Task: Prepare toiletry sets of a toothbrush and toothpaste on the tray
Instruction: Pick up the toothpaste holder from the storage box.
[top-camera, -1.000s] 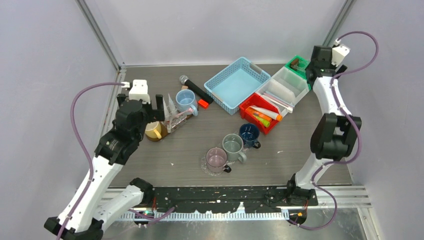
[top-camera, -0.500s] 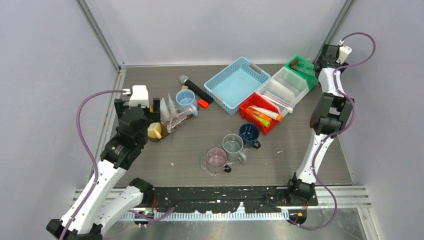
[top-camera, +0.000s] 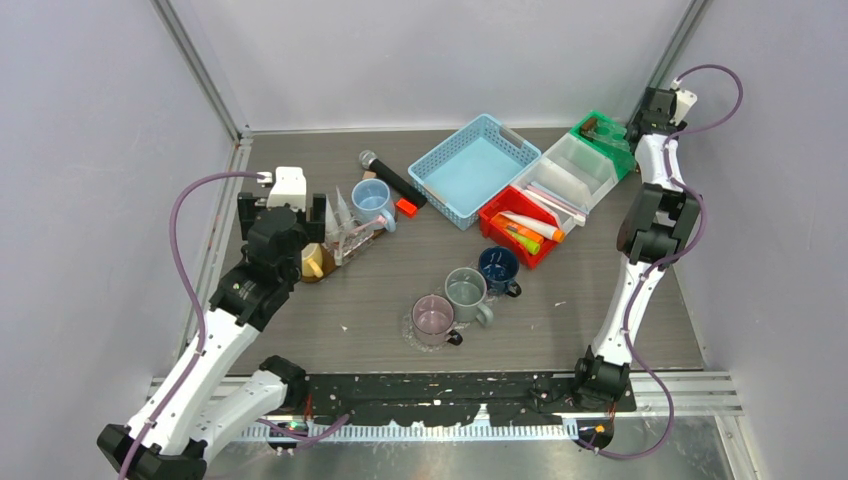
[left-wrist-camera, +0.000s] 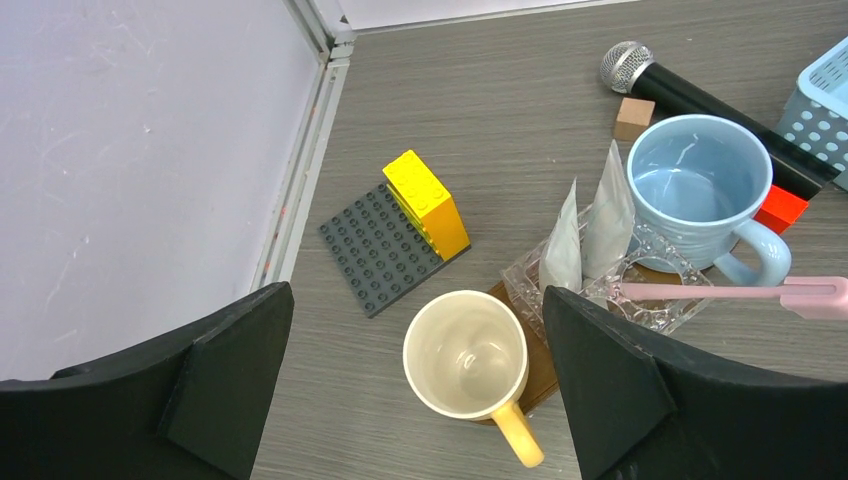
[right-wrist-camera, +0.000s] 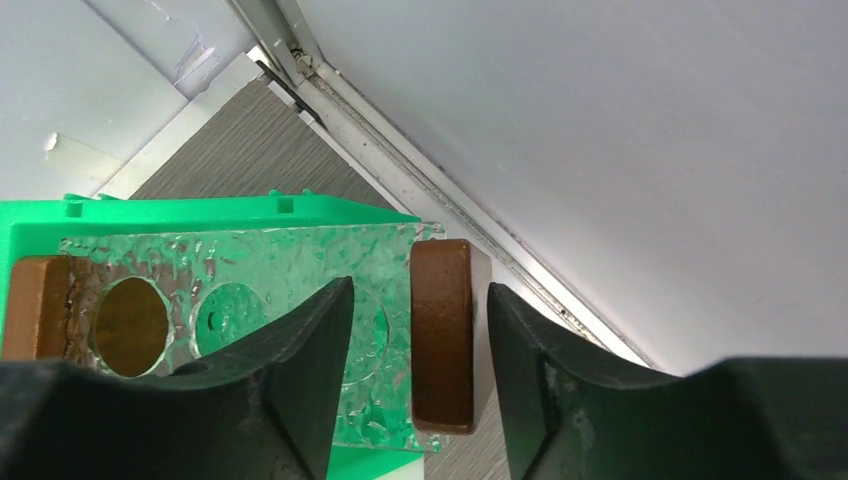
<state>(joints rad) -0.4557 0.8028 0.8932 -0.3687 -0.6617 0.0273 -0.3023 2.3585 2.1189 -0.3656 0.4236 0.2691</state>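
Left end effector (left-wrist-camera: 415, 385) shifted (jaws wide); pink toothbrush (left-wrist-camera: 720, 292) beside right finger

Grey wood-grain table (top-camera: 560, 330), walled on three sides.
Far side, left to right: black microphone (top-camera: 390, 175), light blue basket (top-camera: 472, 170), red bin (top-camera: 487, 214), clear bin (top-camera: 575, 165), green bin (top-camera: 612, 148). Bins touching in a row.
Left: grey stud baseplate (left-wrist-camera: 375, 250) lying flat. Glass tray (left-wrist-camera: 650, 300) partly on top of brown coaster (left-wrist-camera: 535, 372). Small wooden cube (left-wrist-camera: 634, 117) touching the microphone; red block (top-camera: 405, 207) near it.
Centre: grey mug (top-camera: 466, 290) and dark blue mug (top-camera: 497, 266), close together
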